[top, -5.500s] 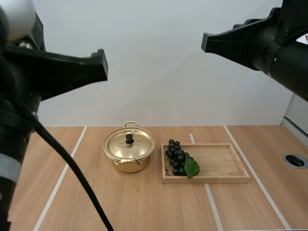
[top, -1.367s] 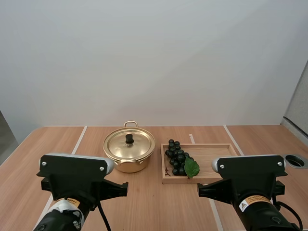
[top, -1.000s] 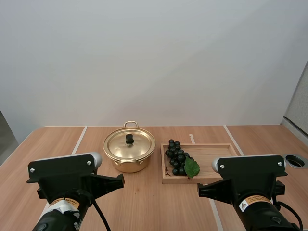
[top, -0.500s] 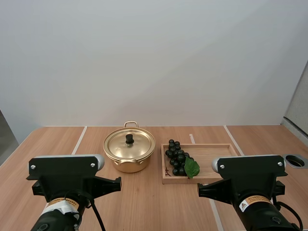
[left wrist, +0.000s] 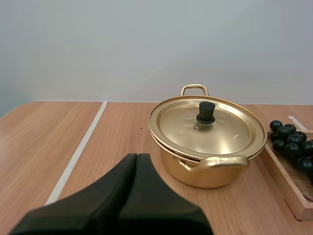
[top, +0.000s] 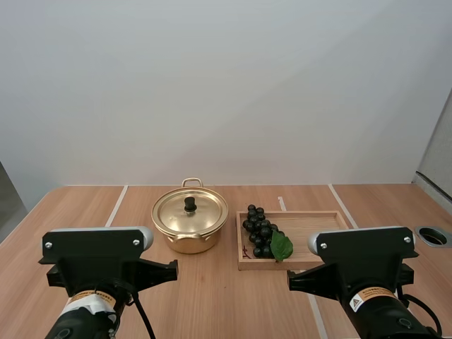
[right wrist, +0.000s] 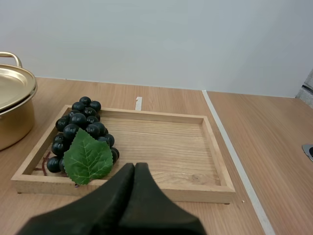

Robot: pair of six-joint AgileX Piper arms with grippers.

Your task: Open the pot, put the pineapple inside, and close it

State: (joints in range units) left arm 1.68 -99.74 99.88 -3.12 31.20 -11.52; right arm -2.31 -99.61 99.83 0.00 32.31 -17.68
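A golden pot (top: 189, 224) stands mid-table, its lid (left wrist: 208, 128) with a black knob (left wrist: 206, 112) seated on it. Right of it a wooden tray (top: 325, 240) holds a bunch of dark grapes (top: 262, 232) with a green leaf at its left end; I see no pineapple. My left gripper (left wrist: 137, 156) is shut, its fingers one dark wedge, short of the pot and apart from it. Facing the tray's near rim (right wrist: 146, 190) and the grapes (right wrist: 80, 134), my right gripper (right wrist: 134, 166) is shut as well, touching nothing.
White tape lines (top: 92, 261) run along the wooden table. A round metal-rimmed hole (top: 432, 236) lies at the table's right edge. Both arms (top: 99, 275) sit low at the near edge, with open table between them and the objects.
Both arms came down from high overhead to the near edge of the table. In the last second the left arm stayed still and the right edged slightly left. Pot, tray and grapes stayed put.
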